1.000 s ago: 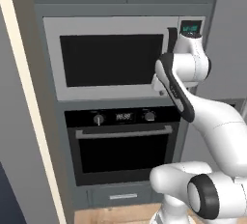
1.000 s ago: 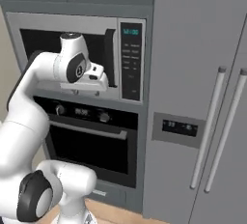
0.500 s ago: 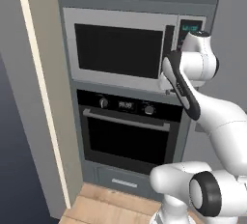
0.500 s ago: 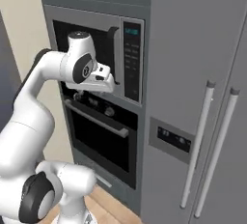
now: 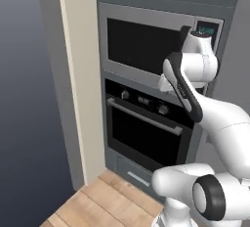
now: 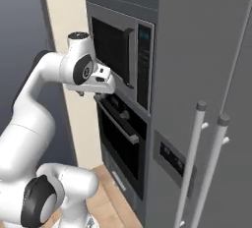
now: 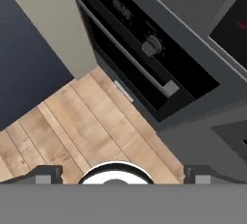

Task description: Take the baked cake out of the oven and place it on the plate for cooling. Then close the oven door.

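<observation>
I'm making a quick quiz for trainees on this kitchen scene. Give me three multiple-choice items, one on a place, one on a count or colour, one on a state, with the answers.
1. Where does the oven sit relative to the microwave?
A. Directly below it
B. Directly above it
C. On its far side, past the fridge

2. How many round knobs does the oven's control strip carry?
A. Four
B. Two
C. None

3. What state is the oven door in?
A. Dropped fully open
B. Removed
C. Shut, with its bar handle across the top

Answers:
1. A, since the left base view shows the black oven in the same column right under the microwave.
2. B, as one knob stands at each end of the small display.
3. C, because the glass panel stands upright and flush in both base views.
</observation>
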